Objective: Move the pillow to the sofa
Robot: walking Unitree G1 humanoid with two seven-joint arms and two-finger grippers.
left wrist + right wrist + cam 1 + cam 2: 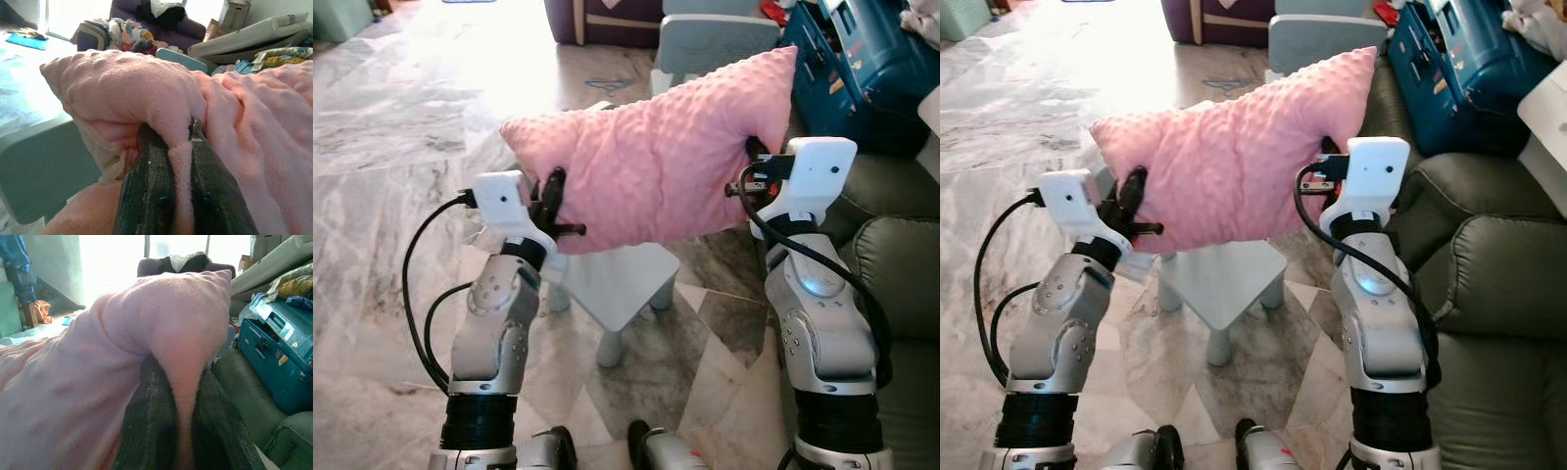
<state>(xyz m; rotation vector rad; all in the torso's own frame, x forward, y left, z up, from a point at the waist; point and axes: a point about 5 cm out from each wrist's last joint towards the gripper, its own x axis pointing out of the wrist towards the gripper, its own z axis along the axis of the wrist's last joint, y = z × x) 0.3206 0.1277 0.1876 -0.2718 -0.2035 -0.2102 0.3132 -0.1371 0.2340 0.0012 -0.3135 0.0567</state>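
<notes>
A pink, bumpy-textured pillow [656, 157] hangs in the air between my two arms, above a small white stool [622, 279]. My left gripper [551, 208] is shut on the pillow's left lower edge, with pink fabric pinched between its black fingers [149, 191]. At the pillow's right edge my right gripper [754, 166] is shut on a fold of fabric [183, 396]. The dark green sofa [896, 284] stands just to my right, beside my right arm.
A blue case [862, 69] rests at the sofa's far end. Beyond the pillow stand a pale chair [715, 44] and a purple seat [602, 20]. Marble floor [401, 137] stretches open to the left and ahead.
</notes>
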